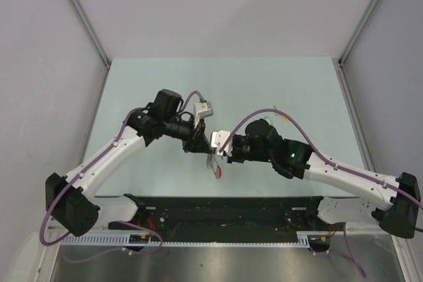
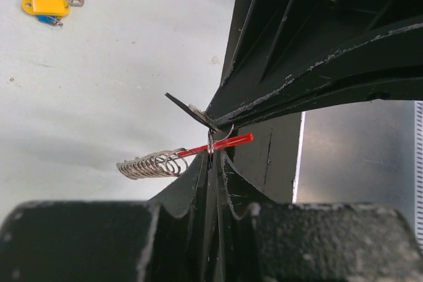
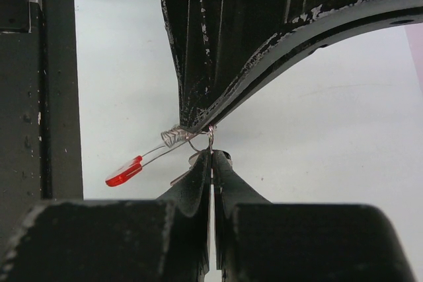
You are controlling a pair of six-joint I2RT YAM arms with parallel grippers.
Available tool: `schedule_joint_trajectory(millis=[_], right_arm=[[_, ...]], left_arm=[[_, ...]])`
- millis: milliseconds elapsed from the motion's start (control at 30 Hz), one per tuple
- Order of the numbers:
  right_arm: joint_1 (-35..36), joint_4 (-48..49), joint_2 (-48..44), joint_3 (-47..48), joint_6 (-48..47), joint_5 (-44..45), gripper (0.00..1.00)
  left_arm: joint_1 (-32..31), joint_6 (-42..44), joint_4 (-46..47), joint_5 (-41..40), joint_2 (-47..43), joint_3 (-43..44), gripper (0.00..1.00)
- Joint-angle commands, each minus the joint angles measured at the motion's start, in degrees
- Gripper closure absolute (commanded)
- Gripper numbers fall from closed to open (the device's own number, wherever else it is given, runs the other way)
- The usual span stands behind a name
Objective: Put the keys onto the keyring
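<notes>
Red-tagged keyring (image 2: 158, 162) hangs mid-air; blue-yellow keys (image 2: 45, 6) lie apart

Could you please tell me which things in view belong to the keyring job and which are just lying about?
Belong to the job: keyring with red tag, pinched in the left hand; black-headed key, in the shut right hand; loose yellow- and blue-tagged keys on the table.
Just there: black rail and white cable duct at the near edge.

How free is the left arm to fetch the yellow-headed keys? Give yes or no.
Probably no, for now. The table towards the yellow-headed keys looks unobstructed, but the left end effector is closed on the keyring, tip to tip with the right end effector; it must release first.
</notes>
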Motion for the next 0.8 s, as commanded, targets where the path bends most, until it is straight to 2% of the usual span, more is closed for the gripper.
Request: schedule_joint_trajectory(millis=[0,400,500,567,767], right_arm=[[0.51,2.99,-0.9,3.05,-0.31,0.49,1.0],[0.59,3.16,-0.55,2.96,-0.49,0.49,1.0],[0.68,3.08,-0.72,2.96,-0.57,0.57,1.0],[0.59,2.99,-0.81,2.96,-0.57,0.75,1.0],[0.33,1.5,-2.13,2.96,-0.58,3.03,1.0]], left_arm=[[-0.43,0.54,0.33,3.04,-1.13,-0.38,0.87],[-1.48,-0.61,1.91,3.75,0.19,0.06,0.87],[-1.48,-0.52,1.82,3.57,0.37,-0.03,0.92],[-1.48,-0.43,1.91,3.14,0.1,-0.12,1.0],[-1.13,-1.31,4.1,0.33,-2.44,-0.47,0.99]])
